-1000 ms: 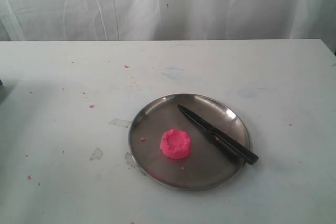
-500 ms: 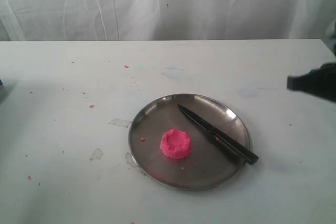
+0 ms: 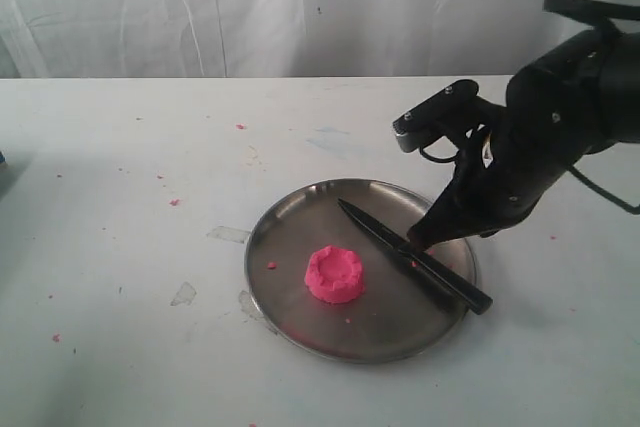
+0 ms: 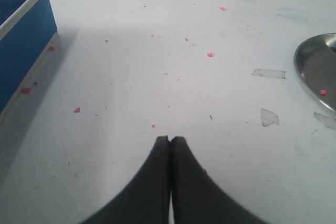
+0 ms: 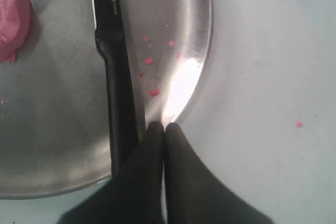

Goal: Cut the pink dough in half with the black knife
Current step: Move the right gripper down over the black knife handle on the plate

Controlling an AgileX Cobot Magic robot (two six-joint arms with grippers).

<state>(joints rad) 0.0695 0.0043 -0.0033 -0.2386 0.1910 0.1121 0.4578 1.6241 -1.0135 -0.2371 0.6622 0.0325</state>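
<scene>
My right claw (image 5: 157, 127), clenched and empty, hangs over the rim of the steel plate (image 3: 290, 219) just beside the black knife (image 3: 412, 255), whose handle runs alongside it, blade pointing past the pink dough (image 3: 334, 273) at the plate's middle.

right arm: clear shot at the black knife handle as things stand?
Probably yes. The right gripper hangs just beside the black knife handle on the steel plate, nothing between them. But its jaws are shut, so it must open first.
</scene>
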